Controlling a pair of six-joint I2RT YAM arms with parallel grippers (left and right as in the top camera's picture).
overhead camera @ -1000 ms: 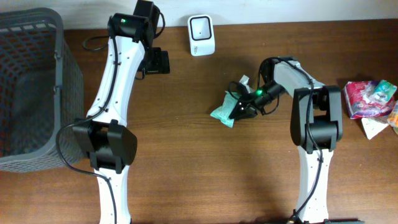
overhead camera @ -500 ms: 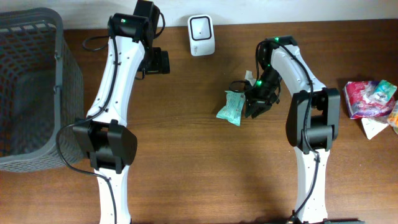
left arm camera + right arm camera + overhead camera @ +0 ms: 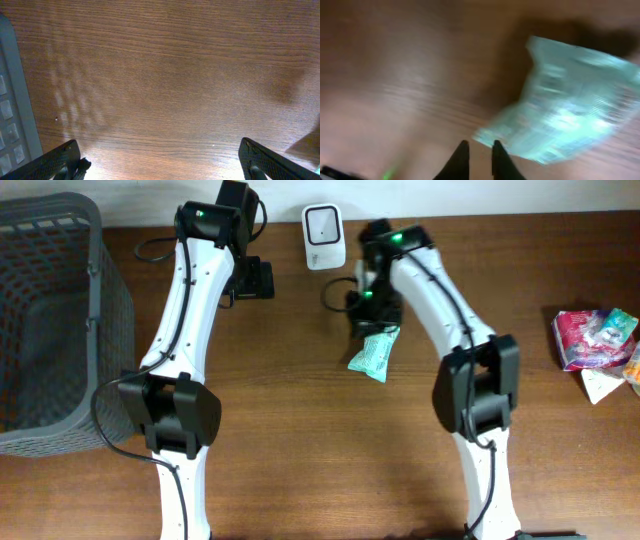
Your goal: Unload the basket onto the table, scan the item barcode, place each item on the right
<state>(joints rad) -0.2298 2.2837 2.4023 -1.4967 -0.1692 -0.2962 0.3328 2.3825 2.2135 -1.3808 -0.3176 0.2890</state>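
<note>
Teal packet [image 3: 374, 356]: on the table [image 3: 300, 430], near side of the scanner [image 3: 324, 223].
Right gripper [image 3: 479, 156]: fingers pressed together, maybe empty (blurry view); it sits between packet and scanner.
Left gripper [image 3: 159, 160]: fingers spread wide.
Far left: basket [image 3: 105, 305].

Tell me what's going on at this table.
The right gripper, jaws shut with nothing visibly between them, sits just beside a teal packet lying on the wooden table, not far from the white scanner at the far edge. The packet has not been brought up to the scanner. The left gripper hangs over bare wood with jaws wide open, holding nothing.
</note>
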